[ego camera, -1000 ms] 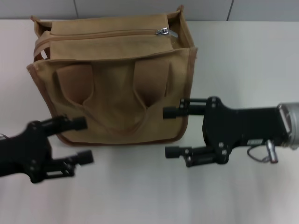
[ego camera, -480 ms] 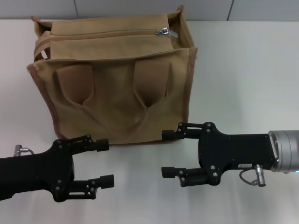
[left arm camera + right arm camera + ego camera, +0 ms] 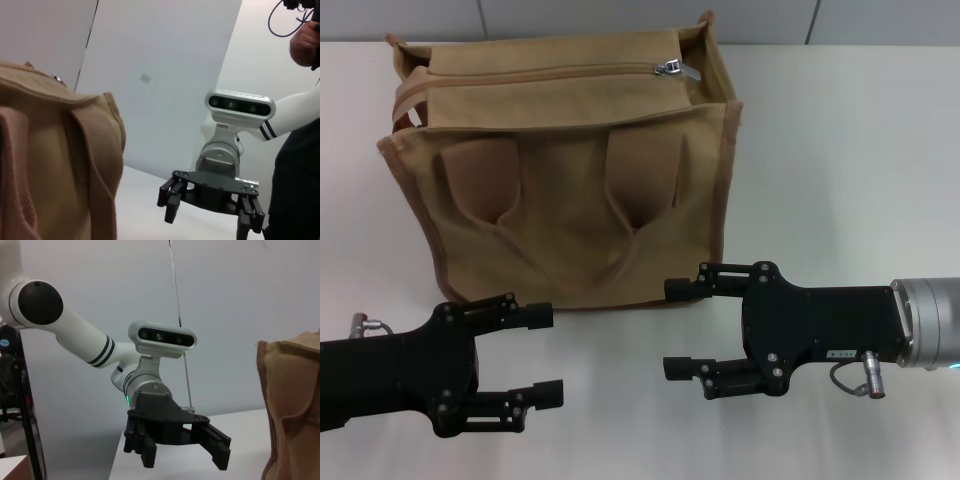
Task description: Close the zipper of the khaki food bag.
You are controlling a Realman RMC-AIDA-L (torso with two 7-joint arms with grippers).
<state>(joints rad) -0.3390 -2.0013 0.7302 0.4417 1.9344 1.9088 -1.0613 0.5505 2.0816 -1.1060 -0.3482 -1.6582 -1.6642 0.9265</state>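
Note:
The khaki food bag (image 3: 570,200) stands upright at the back left of the white table, its two handle straps (image 3: 640,170) flat on the front face. The zipper (image 3: 540,74) runs across its top panel, with the silver pull tab (image 3: 668,68) near the right end. My left gripper (image 3: 546,354) is open and empty, low in front of the bag's left part. My right gripper (image 3: 672,328) is open and empty, in front of the bag's lower right corner, not touching it. The left wrist view shows the bag (image 3: 50,165) and the right gripper (image 3: 210,212). The right wrist view shows the left gripper (image 3: 180,452) and the bag's edge (image 3: 295,400).
The white table (image 3: 840,150) stretches to the right of the bag and in front of it. A tiled wall (image 3: 620,15) runs behind the bag. A person in dark clothes (image 3: 300,175) stands beyond the right arm in the left wrist view.
Over the last second both grippers came down and back toward the table's front, away from the bag; the left one also moved right. Since half a second ago they have barely moved.

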